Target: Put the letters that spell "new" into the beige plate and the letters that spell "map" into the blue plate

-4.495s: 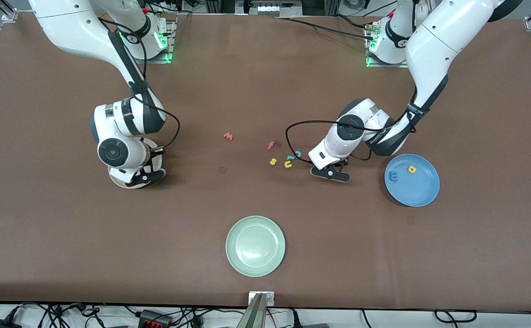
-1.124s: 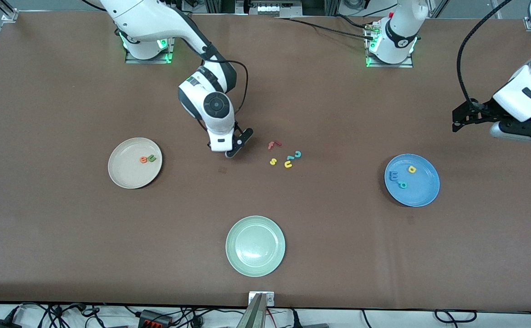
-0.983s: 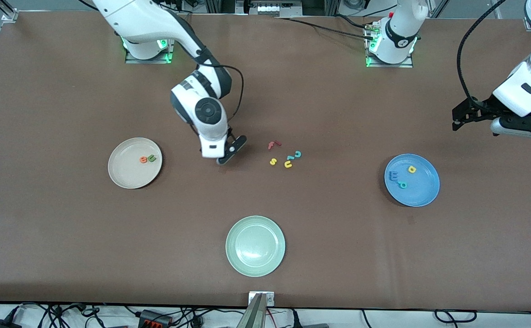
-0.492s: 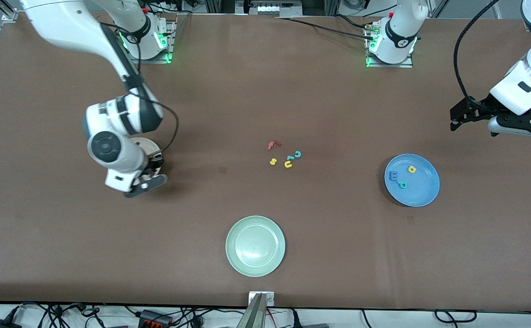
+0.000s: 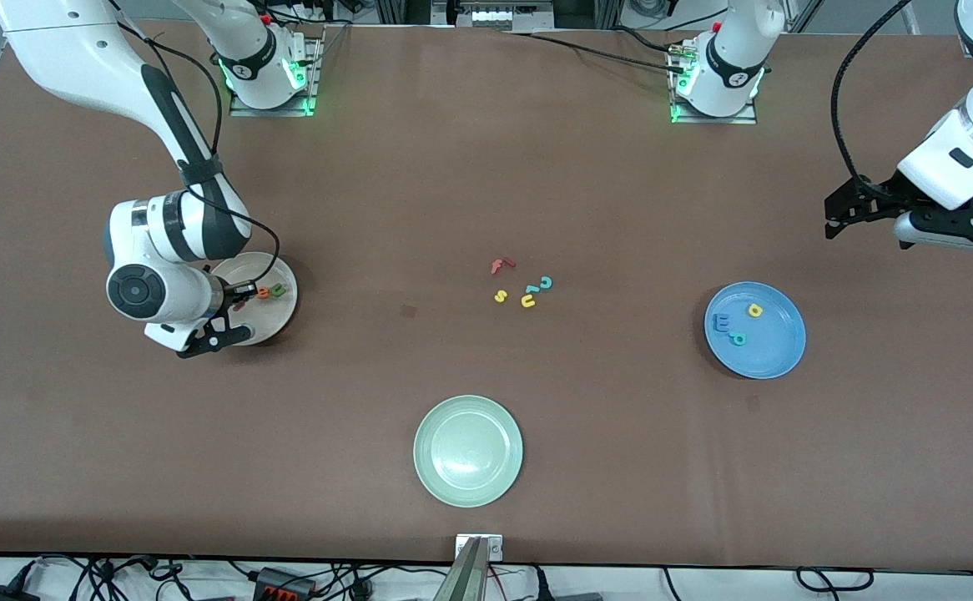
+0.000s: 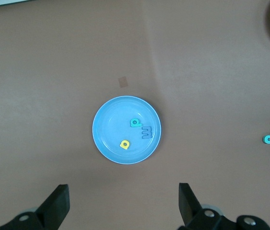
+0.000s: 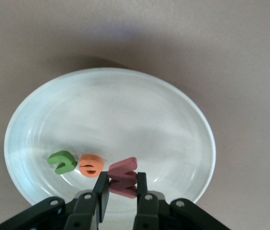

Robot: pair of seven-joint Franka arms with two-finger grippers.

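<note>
Nearest the front camera, on the counter (image 5: 620, 467): a pale green plate (image 5: 468, 451), nothing on it; farther back toward the left arm's end, the blue plate (image 5: 755, 330) carrying the blue m (image 5: 721, 321), teal p (image 5: 737, 338) and yellow a (image 5: 754, 310), all three lying flat and close together; toward the right arm's end, the beige plate (image 5: 274, 321) with the green n (image 5: 277, 290) and orange e (image 5: 264, 292) side by side on it; right gripper (image 7: 121, 191) low over that plate, pinching the pinkish-red w (image 7: 123, 177) just beside the e, whether the w touches the plate hard to tell; mid-counter, between the two plates and a little farther back, a loose cluster: yellow s (image 5: 501, 295), yellow u (image 5: 528, 300), teal c (image 5: 546, 283), another small teal piece (image 5: 531, 289) between u and c, red f (image 5: 501, 265) farthest; left gripper (image 6: 120, 206) waiting high above the counter at its own end, fingers (image 6: 57, 203) spread wide, holding nothing.
</note>
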